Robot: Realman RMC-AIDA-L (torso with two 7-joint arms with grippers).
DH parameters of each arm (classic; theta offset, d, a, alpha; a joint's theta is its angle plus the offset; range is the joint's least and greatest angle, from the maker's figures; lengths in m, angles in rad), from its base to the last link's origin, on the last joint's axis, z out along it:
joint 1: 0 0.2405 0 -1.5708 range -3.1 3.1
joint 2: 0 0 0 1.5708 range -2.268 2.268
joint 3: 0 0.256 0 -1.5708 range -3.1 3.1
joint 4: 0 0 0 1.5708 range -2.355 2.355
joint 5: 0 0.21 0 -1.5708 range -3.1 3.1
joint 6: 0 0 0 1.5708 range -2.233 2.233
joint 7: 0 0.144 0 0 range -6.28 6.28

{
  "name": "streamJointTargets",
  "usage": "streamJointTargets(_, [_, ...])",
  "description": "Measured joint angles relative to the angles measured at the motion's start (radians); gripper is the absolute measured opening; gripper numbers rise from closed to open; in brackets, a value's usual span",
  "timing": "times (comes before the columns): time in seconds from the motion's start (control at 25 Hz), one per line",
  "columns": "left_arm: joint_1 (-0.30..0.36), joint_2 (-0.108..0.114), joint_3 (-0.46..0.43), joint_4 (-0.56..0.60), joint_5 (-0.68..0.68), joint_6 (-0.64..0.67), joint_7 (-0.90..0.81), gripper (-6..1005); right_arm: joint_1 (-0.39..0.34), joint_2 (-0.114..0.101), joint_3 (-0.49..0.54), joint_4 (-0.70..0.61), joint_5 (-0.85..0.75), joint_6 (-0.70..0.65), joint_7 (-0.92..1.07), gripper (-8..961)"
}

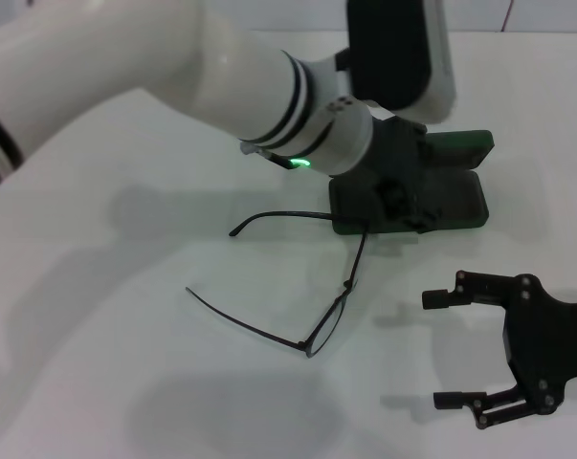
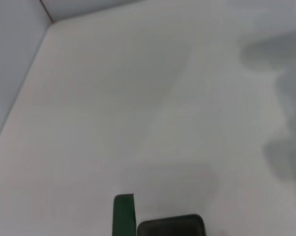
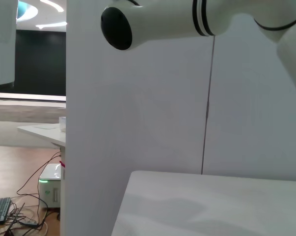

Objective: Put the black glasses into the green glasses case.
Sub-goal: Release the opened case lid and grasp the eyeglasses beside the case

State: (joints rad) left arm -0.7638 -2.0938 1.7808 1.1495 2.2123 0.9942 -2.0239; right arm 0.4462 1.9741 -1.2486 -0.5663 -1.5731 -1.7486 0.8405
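The black glasses (image 1: 349,284) lie unfolded on the white table (image 1: 125,316), temple arms pointing toward the table's left side. One end of their front sits right at the near edge of the green glasses case (image 1: 455,206). The case stands open at the back right, its lid (image 1: 465,143) raised behind the base. My left gripper (image 1: 395,186) hangs over the case's left part and hides it. In the left wrist view only a green case edge (image 2: 123,216) and a dark rounded part (image 2: 170,226) show. My right gripper (image 1: 443,349) hovers open near the front right, with nothing between its fingers.
The left arm's white forearm (image 1: 173,67) crosses the back of the table from the left. A white wall panel (image 3: 138,98) fills the right wrist view, with a floor, cables and a small box (image 3: 49,189) beyond the table.
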Motion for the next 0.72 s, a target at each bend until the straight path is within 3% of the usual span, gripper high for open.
streamJointTargets(0.16, [0.081,0.0,-0.068,0.07,-0.096,0.014,0.058,759,0.001,0.0,0.0,-0.006,0.002,-0.001,0.0,862])
streamJointTargets(0.32, [0.197,0.0,-0.186,0.082,-0.361,-0.001,0.246,759,0.009,0.001,-0.001,-0.013,-0.002,-0.003,0.003,861])
streamJointTargets(0.52, [0.274,0.001,-0.328,-0.095,-0.727,0.009,0.515,759,0.022,-0.004,-0.001,-0.017,-0.004,-0.003,0.012,860])
streamJointTargets(0.72, [0.31,0.002,-0.436,-0.292,-0.971,0.081,0.721,759,0.044,-0.005,0.0,-0.017,-0.003,0.019,0.015,859])
